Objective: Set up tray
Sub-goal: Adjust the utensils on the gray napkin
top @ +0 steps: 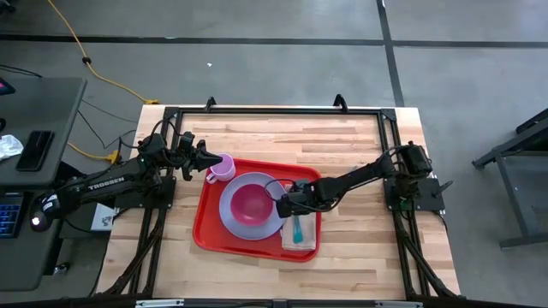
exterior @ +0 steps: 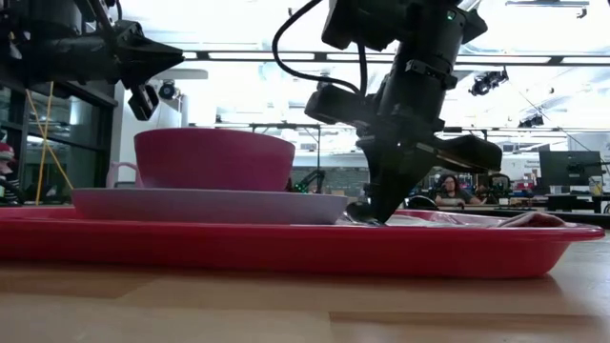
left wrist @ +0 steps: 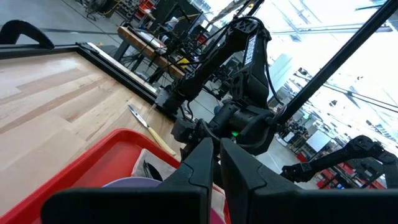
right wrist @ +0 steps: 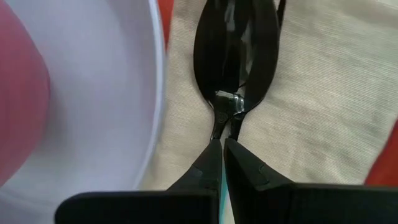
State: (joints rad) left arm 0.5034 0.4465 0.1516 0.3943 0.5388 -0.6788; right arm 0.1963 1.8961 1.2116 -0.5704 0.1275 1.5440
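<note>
- Right hand (top: 281, 204) sits closed over the napkin (top: 301, 235) on the red tray (top: 208, 229), beside the lavender plate (top: 231, 214).
- Left hand (top: 208, 162), nearly closed, grips nothing, near the lavender cup (top: 222, 167).

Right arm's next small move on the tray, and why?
Probably open the right end effector and lift clear: it is shut on the spoon, which already seems to lie on the napkin beside the plate on the tray.

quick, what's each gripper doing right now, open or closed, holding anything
left gripper: closed, holding nothing visible, beside the lavender cup.
right gripper: shut on the black spoon lying on the beige napkin.
</note>
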